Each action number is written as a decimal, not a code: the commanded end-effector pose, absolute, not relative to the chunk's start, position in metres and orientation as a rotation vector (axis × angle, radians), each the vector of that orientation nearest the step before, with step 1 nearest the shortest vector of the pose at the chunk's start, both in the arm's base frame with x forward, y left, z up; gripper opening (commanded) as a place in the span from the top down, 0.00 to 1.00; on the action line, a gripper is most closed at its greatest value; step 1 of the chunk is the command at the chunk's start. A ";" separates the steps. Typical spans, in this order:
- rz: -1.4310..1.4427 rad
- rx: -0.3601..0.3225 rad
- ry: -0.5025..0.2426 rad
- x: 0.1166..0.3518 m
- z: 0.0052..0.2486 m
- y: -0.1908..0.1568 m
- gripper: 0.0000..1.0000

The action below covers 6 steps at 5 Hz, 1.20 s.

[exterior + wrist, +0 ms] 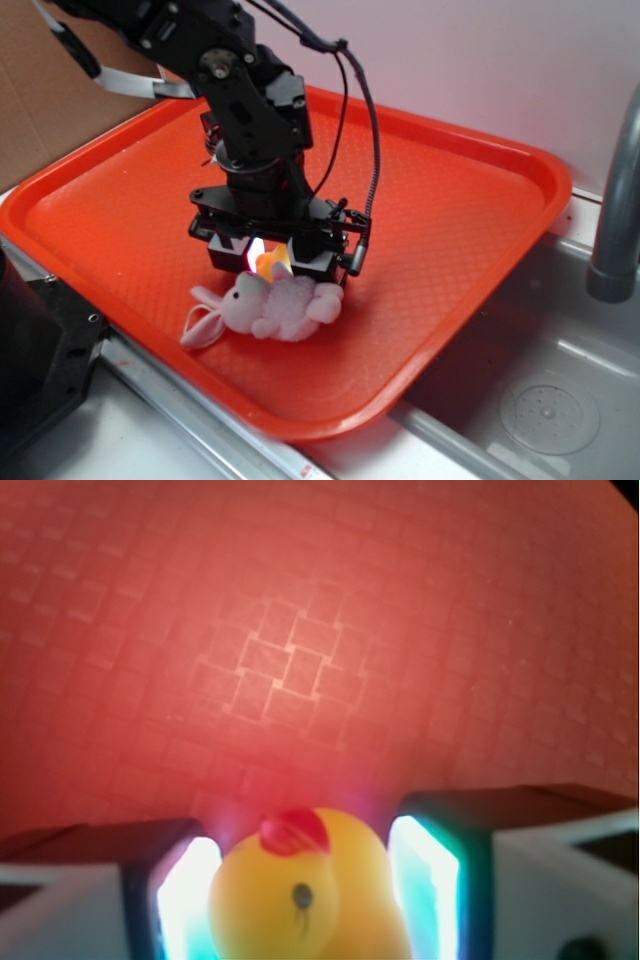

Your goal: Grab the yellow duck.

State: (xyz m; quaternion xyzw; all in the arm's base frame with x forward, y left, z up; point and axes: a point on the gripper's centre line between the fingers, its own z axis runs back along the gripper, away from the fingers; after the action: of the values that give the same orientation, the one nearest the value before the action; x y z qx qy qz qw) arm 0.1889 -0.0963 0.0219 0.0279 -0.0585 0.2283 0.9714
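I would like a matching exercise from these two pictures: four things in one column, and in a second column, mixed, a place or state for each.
Things:
1. small smooth yellow toy duck
2. pink plush bunny with long ears
3. orange textured plastic tray
4. grey metal faucet pipe

Places or states:
A. upright at the right edge, over the sink
B. between the two fingers of the pincer
C. lying on its side, just in front of the pincer
D. bearing the plush toy

Pairs: 1-B, 2-C, 3-D, 4-A

Pink plush bunny (265, 308) crowds the end effector (272, 262); tray (470, 200) beyond is open.
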 end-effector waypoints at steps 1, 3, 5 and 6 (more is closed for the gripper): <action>0.479 0.019 -0.130 0.201 0.033 -0.082 1.00; 0.256 -0.074 -0.091 0.232 0.126 -0.035 1.00; 0.178 -0.075 -0.150 0.218 0.202 -0.008 1.00; 0.176 -0.062 -0.181 0.213 0.216 -0.001 1.00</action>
State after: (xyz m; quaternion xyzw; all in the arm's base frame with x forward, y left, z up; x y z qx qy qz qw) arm 0.2076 -0.0042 0.2023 -0.0314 -0.0594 0.0864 0.9940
